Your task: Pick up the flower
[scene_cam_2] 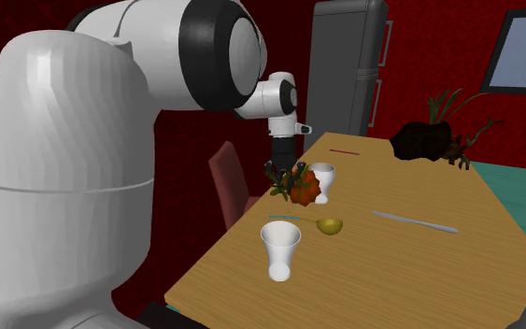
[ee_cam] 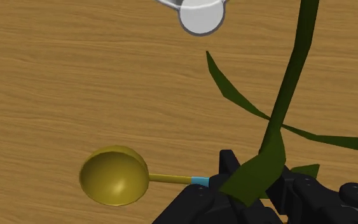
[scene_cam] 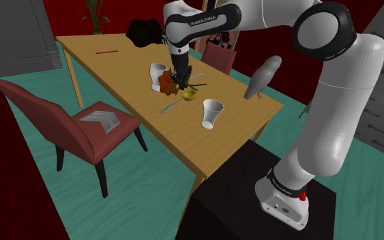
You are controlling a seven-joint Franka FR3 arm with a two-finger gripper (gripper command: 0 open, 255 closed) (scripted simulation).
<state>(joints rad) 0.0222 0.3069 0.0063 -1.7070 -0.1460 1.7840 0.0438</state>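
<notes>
Wooden table (scene_cam: 115, 75), white arm (scene_cam: 333, 109) reaching over its middle, red chair (scene_cam: 61, 123) at the shoulder view's left, black gripper (ee_cam: 260, 184) clamped on the green stem of the orange flower (scene_cam_2: 303, 190), flower just beside a white cup (scene_cam_2: 323, 179), golden spoon (ee_cam: 114, 177) near.

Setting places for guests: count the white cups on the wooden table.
2. One white flared cup stands near an edge of the wooden table; the other white cup stands beside the orange flower.

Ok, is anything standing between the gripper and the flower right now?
Nothing visible does. The gripper clasps the flower by its green stem between its fingers. The gold spoon and the white cup sit on the table beside it, not in between.
</notes>
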